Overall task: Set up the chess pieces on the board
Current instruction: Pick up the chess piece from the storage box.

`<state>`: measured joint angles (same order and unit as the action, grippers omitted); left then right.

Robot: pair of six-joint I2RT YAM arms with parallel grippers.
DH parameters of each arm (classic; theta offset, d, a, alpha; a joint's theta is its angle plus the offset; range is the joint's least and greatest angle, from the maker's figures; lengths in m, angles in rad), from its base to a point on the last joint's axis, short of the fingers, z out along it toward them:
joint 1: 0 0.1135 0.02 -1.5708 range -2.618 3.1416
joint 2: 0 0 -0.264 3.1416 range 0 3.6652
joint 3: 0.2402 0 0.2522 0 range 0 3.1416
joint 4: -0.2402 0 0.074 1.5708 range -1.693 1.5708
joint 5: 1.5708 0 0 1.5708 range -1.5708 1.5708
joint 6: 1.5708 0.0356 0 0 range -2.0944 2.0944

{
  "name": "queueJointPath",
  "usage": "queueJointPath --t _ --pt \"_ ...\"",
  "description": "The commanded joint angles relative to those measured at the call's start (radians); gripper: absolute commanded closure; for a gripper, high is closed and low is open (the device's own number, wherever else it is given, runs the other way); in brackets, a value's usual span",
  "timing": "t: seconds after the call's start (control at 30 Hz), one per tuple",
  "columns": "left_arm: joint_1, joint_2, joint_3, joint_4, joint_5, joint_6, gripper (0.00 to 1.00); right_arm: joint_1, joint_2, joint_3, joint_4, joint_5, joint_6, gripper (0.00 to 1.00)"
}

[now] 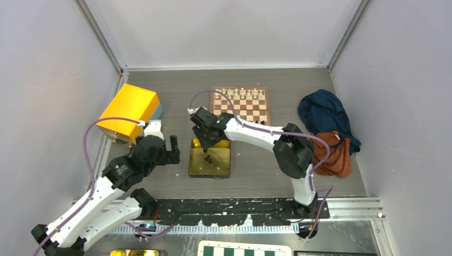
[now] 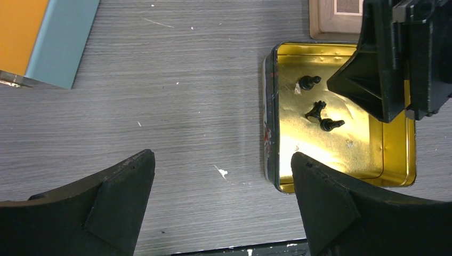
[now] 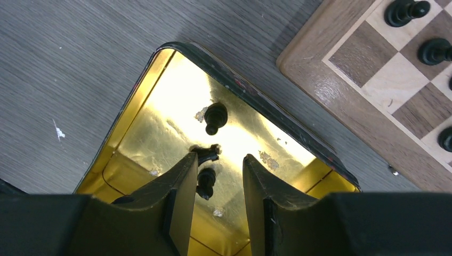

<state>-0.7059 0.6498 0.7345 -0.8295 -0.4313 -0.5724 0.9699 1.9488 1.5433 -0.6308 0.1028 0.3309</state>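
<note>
Right claw point(image 3: 218, 162) hangs half-open over the square tin point(image 3: 136, 98), gripping nothing. Three small black chess pieces point(image 3: 215, 116) lie loose on its shiny, dented gold floor, one showing between the fingers. Left claw point(image 2: 221, 160) gapes wide, empty, above the grey wood-grain surface point(image 2: 160, 80). The wooden board point(image 3: 314, 80) sits just beside the tin, with more pieces upright on its squares.

We're looking into a robotics lab cell: pale panel walls point(image 1: 48, 64) are boxing in the grey wood-grain tabletop point(image 1: 176, 90), and two white-and-black robot arms point(image 1: 250, 133) are sitting bolted at six o'clock.
</note>
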Motion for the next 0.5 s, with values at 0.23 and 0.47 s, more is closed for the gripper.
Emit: queueJointPath --t 0.23,0.47 --pt "-0.001 -0.007 0.019 0.003 -0.026 -0.010 0.00 0.008 0.048 0.049 0.061 -0.036 0.012 0.57" --pt "-0.001 -0.009 0.019 0.002 -0.027 -0.009 0.00 0.007 0.067 0.058 0.066 -0.047 0.011 0.57"
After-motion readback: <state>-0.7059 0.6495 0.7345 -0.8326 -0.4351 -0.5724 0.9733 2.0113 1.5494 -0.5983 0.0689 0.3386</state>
